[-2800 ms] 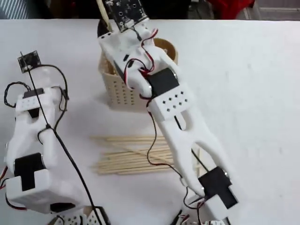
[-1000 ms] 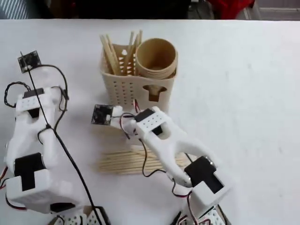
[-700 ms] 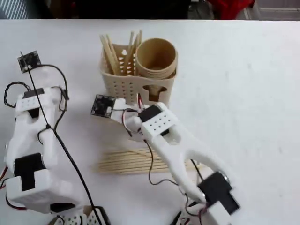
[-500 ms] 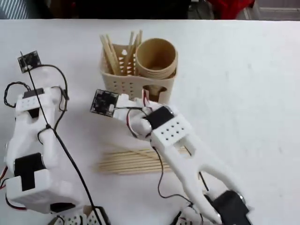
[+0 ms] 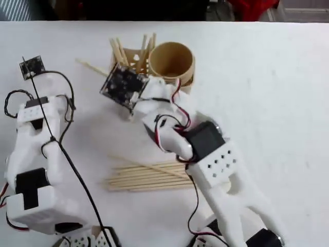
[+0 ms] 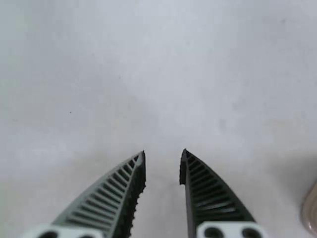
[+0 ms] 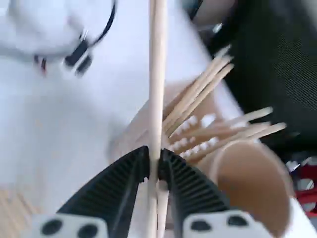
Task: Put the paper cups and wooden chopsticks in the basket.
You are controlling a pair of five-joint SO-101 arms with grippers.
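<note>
Where the table [image 5: 277,103] lies nearest the arm bases: one loose bundle of wooden chopsticks [image 5: 144,177], lying flat and roughly parallel, not yet collected. To its left: left gripper [image 6: 163,153], jaws a narrow gap apart, nothing between them, parked over bare tabletop.

Mid-field: right gripper [image 7: 154,150], jaws closed on two held chopsticks [image 7: 157,59], gripped partway along the shaft. In the high view a free end juts out over the table on the left side of the basket.

Far field: basket [image 5: 132,53], perforated, holding several standing chopsticks [image 5: 119,50] in its left half and nested paper cups [image 5: 171,60] in its right half. Cups item: appears complete.

Step in hand: delivery of two sticks to the basket. The sticks' lower ends are hidden under the wrist, so whether they are already inside the rim cannot be told; probably they are just at the near edge.

Next move calls for: tilting the sticks more upright, bringing them over the left half clear of the sticks already standing, then parting the jaws. Thereafter, back to the bundle.
</note>
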